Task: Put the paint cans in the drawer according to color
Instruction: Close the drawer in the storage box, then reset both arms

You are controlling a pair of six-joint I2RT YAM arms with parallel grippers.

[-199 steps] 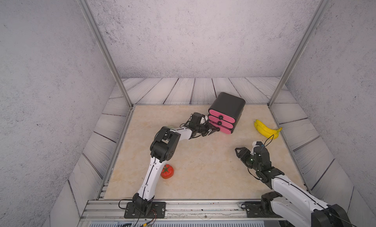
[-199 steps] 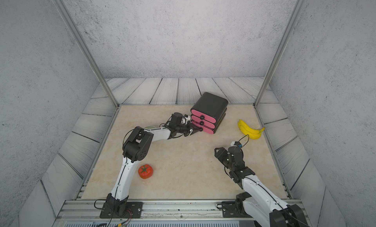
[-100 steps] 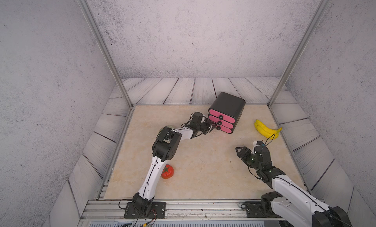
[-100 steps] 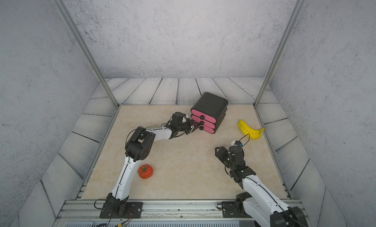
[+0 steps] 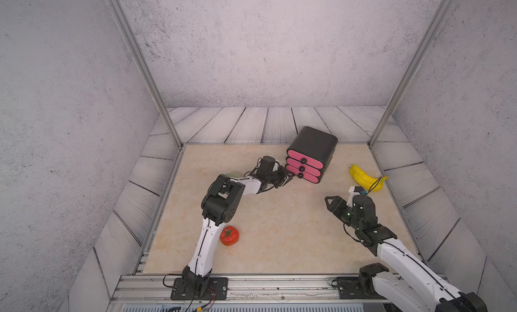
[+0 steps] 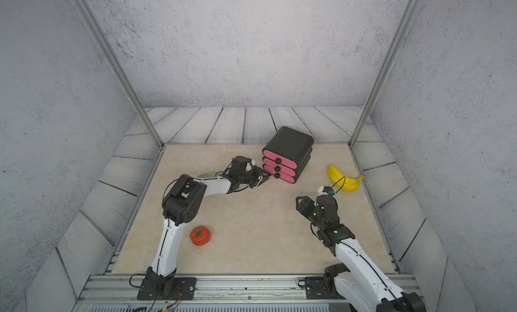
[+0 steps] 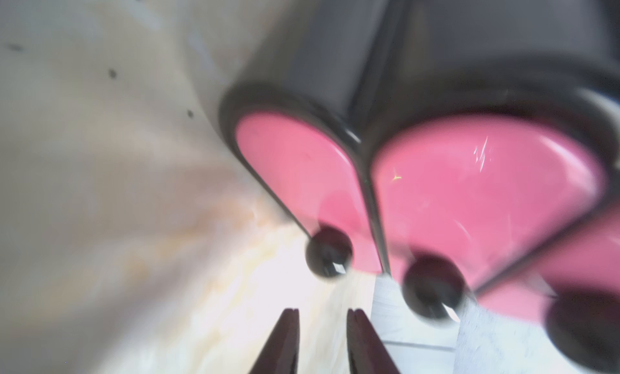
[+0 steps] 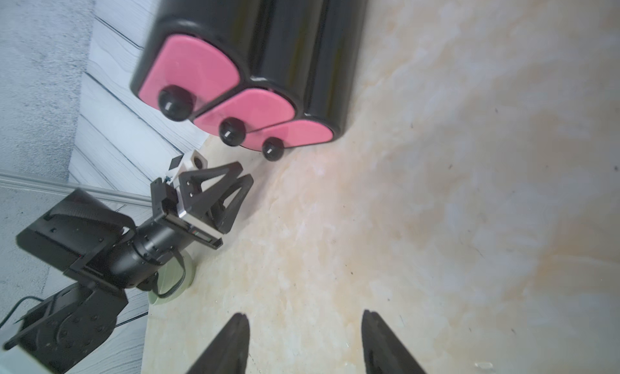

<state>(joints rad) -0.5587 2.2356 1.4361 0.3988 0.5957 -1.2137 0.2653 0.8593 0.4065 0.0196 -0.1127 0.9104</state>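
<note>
The drawer [image 5: 310, 153] [image 6: 288, 153] is a black cabinet with three pink fronts, all pushed in, standing at the back of the table. My left gripper [image 5: 289, 179] [image 6: 265, 179] sits low, just in front of the bottom knob [image 7: 328, 251] without touching it. Its jaws [image 7: 322, 313] stand a little apart with nothing between them. My right gripper [image 5: 340, 197] [image 6: 312, 197] [image 8: 303, 315] hovers open and empty over bare table, right of centre, facing the drawer [image 8: 258, 110]. No paint cans are in view.
A red tomato [image 5: 229, 235] [image 6: 200, 235] lies beside the left arm's lower link. A banana bunch [image 5: 365, 179] [image 6: 344, 180] rests at the right edge, behind the right gripper. A pale green bowl [image 5: 232, 174] [image 8: 174, 285] is mostly hidden behind the left arm.
My left gripper has drawn back slightly from the bottom drawer's front and its jaws have parted a little. The right gripper has risen a little.
</note>
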